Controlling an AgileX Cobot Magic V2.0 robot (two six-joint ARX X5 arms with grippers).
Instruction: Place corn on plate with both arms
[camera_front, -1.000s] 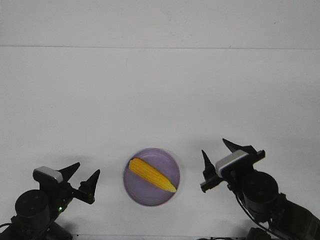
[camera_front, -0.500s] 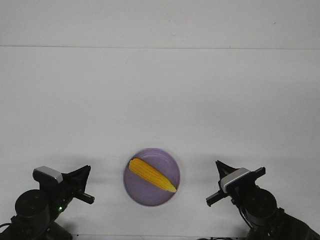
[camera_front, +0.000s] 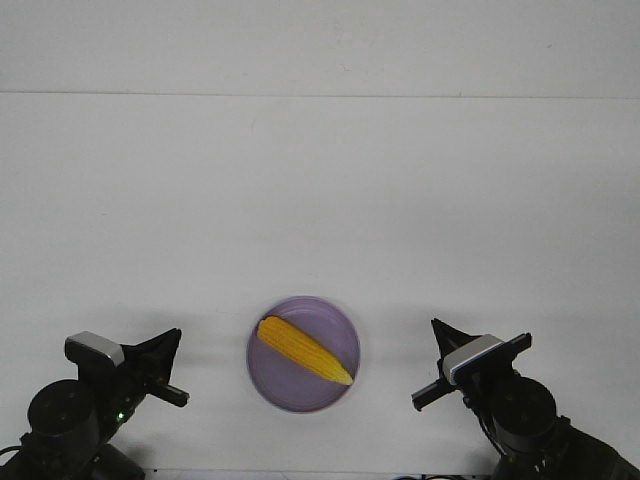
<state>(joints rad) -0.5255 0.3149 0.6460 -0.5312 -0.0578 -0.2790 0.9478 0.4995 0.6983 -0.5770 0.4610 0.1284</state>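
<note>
The yellow-orange corn (camera_front: 304, 350) lies diagonally on the lavender plate (camera_front: 290, 390) near the table's front edge, its pale tip pointing to the front right. My left gripper (camera_front: 172, 340) is at the front left, well to the left of the plate, with its fingers together and empty. My right gripper (camera_front: 438, 331) is at the front right, well to the right of the plate, with its fingers together and empty. Neither gripper touches the corn or the plate.
The white table (camera_front: 320, 200) stretches back to a white wall. Nothing else stands on it. Each arm's grey-white block shows near its gripper, on the left (camera_front: 94, 348) and on the right (camera_front: 474, 357).
Since a second ago both grippers have closed, and the right one has moved down. Over the last half second nothing has visibly moved. The corn has stayed on the plate.
</note>
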